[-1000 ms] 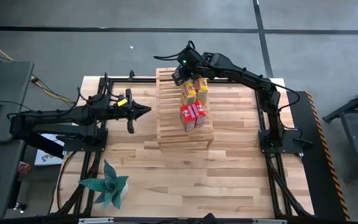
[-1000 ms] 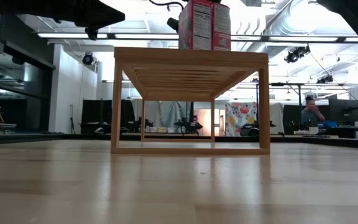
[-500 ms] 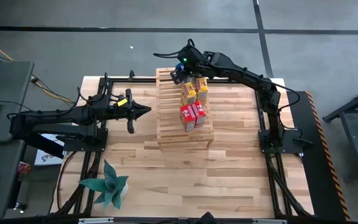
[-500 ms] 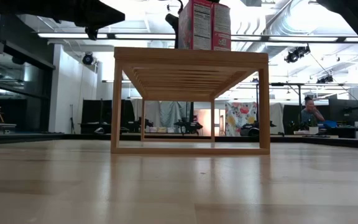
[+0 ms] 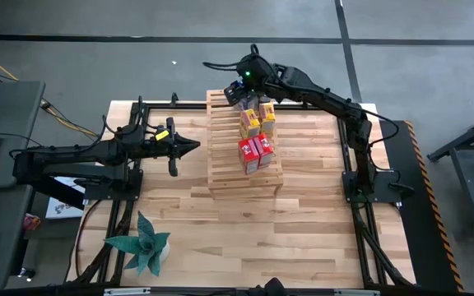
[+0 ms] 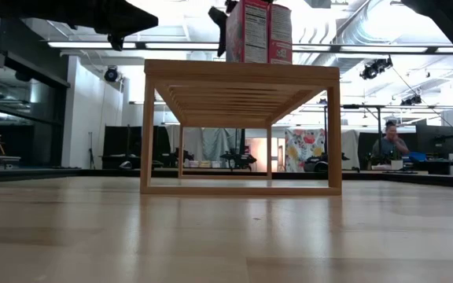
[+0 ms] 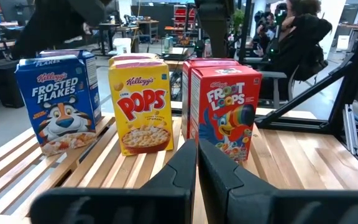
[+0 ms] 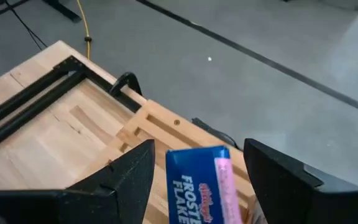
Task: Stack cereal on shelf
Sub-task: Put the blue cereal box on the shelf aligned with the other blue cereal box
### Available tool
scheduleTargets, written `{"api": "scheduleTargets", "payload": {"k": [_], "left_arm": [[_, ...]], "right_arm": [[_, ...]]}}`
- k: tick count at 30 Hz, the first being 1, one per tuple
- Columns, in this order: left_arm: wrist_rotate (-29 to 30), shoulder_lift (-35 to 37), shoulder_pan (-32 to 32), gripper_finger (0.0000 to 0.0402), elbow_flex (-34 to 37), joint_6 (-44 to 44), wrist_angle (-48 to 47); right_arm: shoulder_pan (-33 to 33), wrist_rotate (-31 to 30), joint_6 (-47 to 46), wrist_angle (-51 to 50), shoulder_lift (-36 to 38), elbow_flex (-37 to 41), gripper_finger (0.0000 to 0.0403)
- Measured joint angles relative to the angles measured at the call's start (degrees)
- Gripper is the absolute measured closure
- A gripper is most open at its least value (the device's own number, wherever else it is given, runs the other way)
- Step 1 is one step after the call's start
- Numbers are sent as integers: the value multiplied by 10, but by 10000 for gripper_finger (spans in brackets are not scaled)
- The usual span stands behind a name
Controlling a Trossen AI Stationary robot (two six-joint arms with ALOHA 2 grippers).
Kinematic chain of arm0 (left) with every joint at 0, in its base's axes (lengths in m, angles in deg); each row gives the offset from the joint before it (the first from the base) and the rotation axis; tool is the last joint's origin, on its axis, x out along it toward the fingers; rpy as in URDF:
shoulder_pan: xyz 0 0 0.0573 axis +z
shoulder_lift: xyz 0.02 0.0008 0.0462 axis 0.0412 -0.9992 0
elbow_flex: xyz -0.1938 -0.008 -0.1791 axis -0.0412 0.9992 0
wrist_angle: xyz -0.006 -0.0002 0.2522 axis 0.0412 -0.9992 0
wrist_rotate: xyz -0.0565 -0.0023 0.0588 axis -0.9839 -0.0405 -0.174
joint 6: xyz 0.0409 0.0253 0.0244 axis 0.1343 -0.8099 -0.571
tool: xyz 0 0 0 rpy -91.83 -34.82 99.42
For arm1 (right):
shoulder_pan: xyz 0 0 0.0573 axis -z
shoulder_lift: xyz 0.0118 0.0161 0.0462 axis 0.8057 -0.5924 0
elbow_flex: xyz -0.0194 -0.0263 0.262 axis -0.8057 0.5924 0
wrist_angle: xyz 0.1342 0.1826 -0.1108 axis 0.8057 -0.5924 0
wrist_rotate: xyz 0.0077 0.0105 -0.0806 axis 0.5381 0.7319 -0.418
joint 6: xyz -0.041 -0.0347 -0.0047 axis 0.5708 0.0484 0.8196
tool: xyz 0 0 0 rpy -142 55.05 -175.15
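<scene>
Top centre of the high view, the right tool (image 5: 239, 92) hangs spread over the blue cereal box (image 8: 199, 185) on the shelf (image 5: 225, 156); lifting crooked could topple it. The left tool (image 5: 189, 148) waits pinched together.

I work in a robotics lab: beyond my table (image 6: 226, 236) lie a grey concrete floor (image 5: 138, 66) with black tape lines, ceiling ducts (image 6: 368, 23), strip lights, desks with monitors (image 6: 435, 141), and a seated person (image 6: 389, 143) behind the table.
</scene>
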Motion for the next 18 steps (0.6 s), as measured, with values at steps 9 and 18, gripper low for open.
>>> {"api": "scheduleTargets", "payload": {"k": [9, 18], "left_arm": [[71, -17, 2, 394, 0, -37, 4], [-13, -184, 118, 401, -92, -59, 51]], "right_arm": [[-18, -42, 108, -10, 37, -30, 169], [-17, -113, 99, -212, 72, -28, 263]]}}
